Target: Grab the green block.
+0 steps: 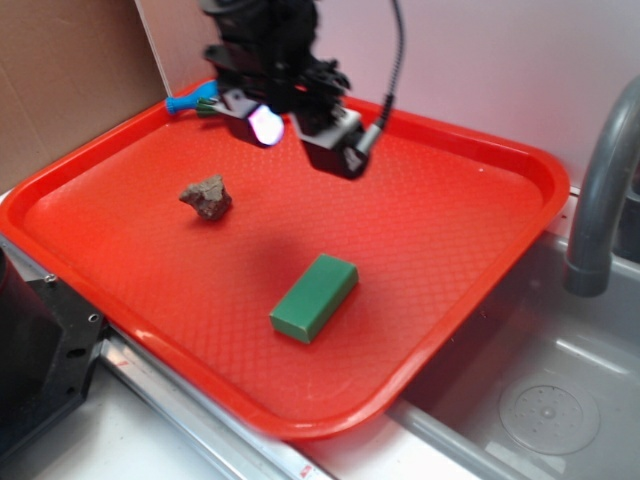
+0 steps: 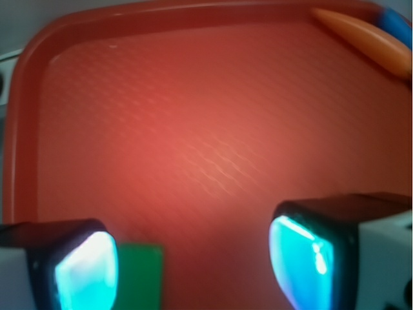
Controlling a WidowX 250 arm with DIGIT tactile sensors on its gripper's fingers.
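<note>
On the red tray point(image 1: 480, 270), toward its near edge, lies the green block point(image 1: 314, 296) — a small flat rectangular brick, solid green, with smooth matte faces and crisp edges, its long side running diagonally across the tray's textured floor. It rests flat, touching nothing else. The tool point(image 1: 300, 130) hangs in the air above the far part of the tray, well apart from the block, its two fingers spread wide and holding nothing; one pad glows pale in the exterior view. In the wrist view the fingertips point(image 2: 87, 271) show as bright cyan pads at the lower corners with bare tray between them, and a corner of the green block point(image 2: 142, 274) peeks in just beside the left-hand pad. A brown lumpy rock point(image 1: 206, 196) sits on the tray's left half, apart from the block. An orange carrot-shaped toy point(image 2: 361, 35) lies along the tray's rim — a blue piece point(image 1: 190, 101) beside it.
</note>
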